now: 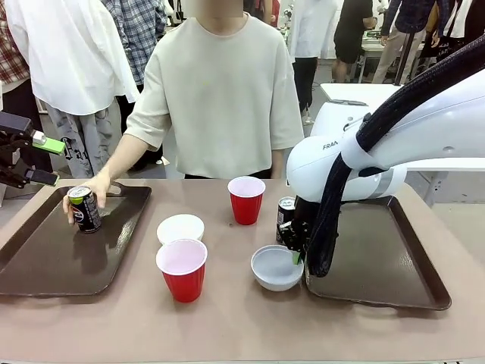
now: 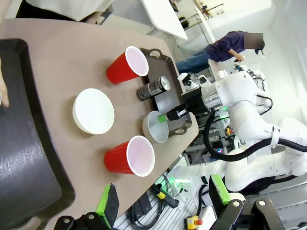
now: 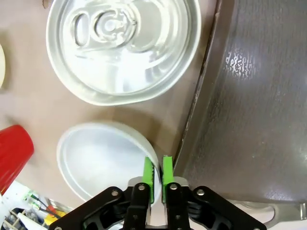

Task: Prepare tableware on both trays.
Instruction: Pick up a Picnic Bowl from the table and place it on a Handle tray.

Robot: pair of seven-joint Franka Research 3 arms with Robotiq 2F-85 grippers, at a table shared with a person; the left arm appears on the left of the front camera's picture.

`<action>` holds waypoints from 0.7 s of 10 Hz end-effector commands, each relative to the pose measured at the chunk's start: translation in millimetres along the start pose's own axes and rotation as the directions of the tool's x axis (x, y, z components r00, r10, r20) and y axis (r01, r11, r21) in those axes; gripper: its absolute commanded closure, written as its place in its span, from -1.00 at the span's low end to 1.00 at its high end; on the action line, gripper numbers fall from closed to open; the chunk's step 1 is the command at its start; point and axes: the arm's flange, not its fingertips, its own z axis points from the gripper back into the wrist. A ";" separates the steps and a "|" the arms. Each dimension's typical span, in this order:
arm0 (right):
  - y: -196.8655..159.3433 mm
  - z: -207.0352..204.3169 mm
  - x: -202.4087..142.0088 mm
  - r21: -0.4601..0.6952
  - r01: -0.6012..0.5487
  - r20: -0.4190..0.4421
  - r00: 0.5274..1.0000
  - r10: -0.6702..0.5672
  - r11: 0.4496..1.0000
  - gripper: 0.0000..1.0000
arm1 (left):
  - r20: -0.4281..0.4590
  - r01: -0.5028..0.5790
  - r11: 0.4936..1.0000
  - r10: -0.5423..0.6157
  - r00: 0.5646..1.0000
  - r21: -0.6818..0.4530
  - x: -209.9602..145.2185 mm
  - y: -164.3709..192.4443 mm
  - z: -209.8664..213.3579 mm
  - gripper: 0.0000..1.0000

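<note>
Right tool: clenched on the rim of a white bowl, green pads all but meeting across its thin wall, bottom centre of the right wrist view. Largely hidden in the front view behind the white wrist and black cable sleeve, right of centre, with only a sliver of green showing at the bowl's right edge. The bowl rests on the counter. Just right of the bowl, the rim of the right tray, bare inside. Behind the bowl, a black can, half covered by the arm; in the wrist view its silver top clipped by the upper edge.

Left tool: released, fingers spread wide along the bottom of the left wrist view, holding nothing; cut off at the left edge of the front view.

Left of frame: person's hand around a second can standing on the left tray. Centre: second bowl, far red cup and near red cup on the counter, apart from one another.
</note>
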 end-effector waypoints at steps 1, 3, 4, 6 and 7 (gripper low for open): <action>-1.3 -3.8 -0.3 -0.035 0.027 0.010 1.000 -0.026 0.999 1.00 | 0.008 0.001 1.000 -0.001 1.000 -0.018 0.5 -0.4 0.3 -1.00; -1.3 -4.3 -0.4 -0.036 0.028 0.004 1.000 -0.028 0.999 1.00 | 0.008 0.001 1.000 -0.001 1.000 -0.018 0.5 -0.4 0.3 -1.00; 0.2 0.7 -1.8 -0.032 0.024 0.001 1.000 -0.024 0.999 1.00 | 0.008 0.001 1.000 -0.001 1.000 -0.018 0.5 -0.4 0.3 -1.00; 7.6 45.7 -24.5 -0.066 -0.035 0.005 0.999 0.035 0.997 1.00 | 0.008 0.001 1.000 -0.001 1.000 -0.018 0.5 -0.4 0.3 -1.00; 10.6 75.2 -35.8 -0.068 -0.044 0.030 0.999 0.046 0.997 1.00 | 0.008 0.001 1.000 -0.001 1.000 -0.018 0.5 -0.4 0.3 -1.00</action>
